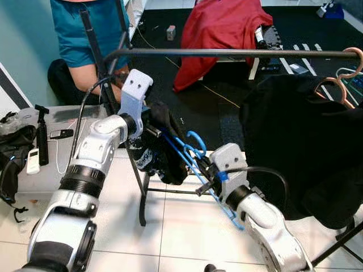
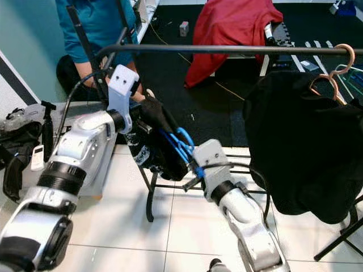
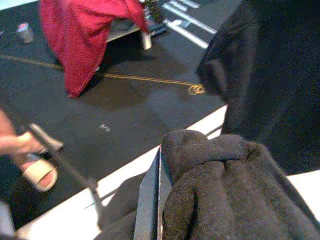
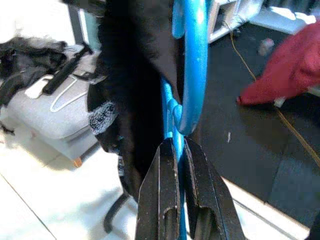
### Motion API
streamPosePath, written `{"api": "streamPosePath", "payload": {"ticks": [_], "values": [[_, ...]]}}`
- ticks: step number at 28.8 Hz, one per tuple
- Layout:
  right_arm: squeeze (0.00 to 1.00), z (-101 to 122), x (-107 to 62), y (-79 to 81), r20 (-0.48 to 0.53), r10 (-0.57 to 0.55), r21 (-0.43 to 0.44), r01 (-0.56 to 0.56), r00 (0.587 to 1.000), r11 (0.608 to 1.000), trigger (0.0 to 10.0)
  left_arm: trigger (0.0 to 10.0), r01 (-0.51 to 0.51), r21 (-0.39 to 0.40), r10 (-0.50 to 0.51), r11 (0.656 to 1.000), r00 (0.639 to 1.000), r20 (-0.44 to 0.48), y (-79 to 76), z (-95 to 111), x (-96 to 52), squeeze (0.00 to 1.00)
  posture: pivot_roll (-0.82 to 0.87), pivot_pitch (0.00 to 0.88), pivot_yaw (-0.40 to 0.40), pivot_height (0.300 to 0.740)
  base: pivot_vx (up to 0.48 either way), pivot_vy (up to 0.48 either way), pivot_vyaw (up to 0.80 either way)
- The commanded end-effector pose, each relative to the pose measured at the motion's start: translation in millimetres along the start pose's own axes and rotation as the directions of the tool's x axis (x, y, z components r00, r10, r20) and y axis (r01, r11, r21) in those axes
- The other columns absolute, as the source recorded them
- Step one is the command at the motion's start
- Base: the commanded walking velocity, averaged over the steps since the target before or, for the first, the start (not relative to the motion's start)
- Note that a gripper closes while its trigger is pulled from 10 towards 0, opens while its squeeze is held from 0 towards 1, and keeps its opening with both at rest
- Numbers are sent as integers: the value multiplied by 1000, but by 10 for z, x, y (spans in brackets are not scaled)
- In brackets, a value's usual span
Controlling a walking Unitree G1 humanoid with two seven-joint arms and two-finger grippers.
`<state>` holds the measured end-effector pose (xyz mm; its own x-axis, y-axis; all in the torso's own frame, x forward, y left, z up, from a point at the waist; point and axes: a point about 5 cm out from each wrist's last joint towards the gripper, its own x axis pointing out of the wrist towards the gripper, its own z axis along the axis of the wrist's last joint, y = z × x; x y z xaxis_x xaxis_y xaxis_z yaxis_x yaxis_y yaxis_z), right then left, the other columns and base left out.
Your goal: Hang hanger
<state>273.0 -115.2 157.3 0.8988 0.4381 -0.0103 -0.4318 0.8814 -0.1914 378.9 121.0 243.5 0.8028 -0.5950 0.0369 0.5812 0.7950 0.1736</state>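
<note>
Right pincer (image 4: 175, 150) pinches the blue hanger (image 4: 192, 75); left pincer (image 3: 155, 200) seemingly grips the dark garment (image 3: 225, 195).

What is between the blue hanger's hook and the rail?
Bare air: in the left eye view the blue hanger, clamped in the right pincer, sits below the rail.

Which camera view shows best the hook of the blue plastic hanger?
The right wrist view: the blue plastic hanger's hook is large and sharp, just above the right gripper clamped on its neck. Both eye views show the hook small beside the black garment. The left wrist view gives black fabric.
</note>
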Motion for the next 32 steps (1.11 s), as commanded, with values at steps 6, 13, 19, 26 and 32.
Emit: {"api": "streamPosePath", "payload": {"ticks": [6,13,19,26,32], "values": [[0,-279,8,-128,-164,-89,141,113,982,984,10000,10000,38,-40,-36,998,998,47,-41,122,-56,0,-75,162,83,740,0,0,0],[0,-402,11,-151,-192,-79,125,104,978,987,10000,10000,130,-13,-129,991,991,33,-185,155,-129,0,-72,150,83,740,0,0,0],[0,-470,-40,-62,-259,-10,76,31,966,997,10000,10000,106,8,-106,994,994,9,-211,125,-105,0,-80,152,82,740,0,0,0],[0,-647,-146,-344,-359,-309,217,401,881,890,10000,10000,134,5,-134,991,991,-4,-257,146,-148,0,-74,163,86,740,0,0,0],[0,-583,-137,-571,-349,-520,438,626,780,645,10000,10000,109,23,-108,994,992,-65,-267,43,-174,0,-75,169,83,740,0,0,0]]}}
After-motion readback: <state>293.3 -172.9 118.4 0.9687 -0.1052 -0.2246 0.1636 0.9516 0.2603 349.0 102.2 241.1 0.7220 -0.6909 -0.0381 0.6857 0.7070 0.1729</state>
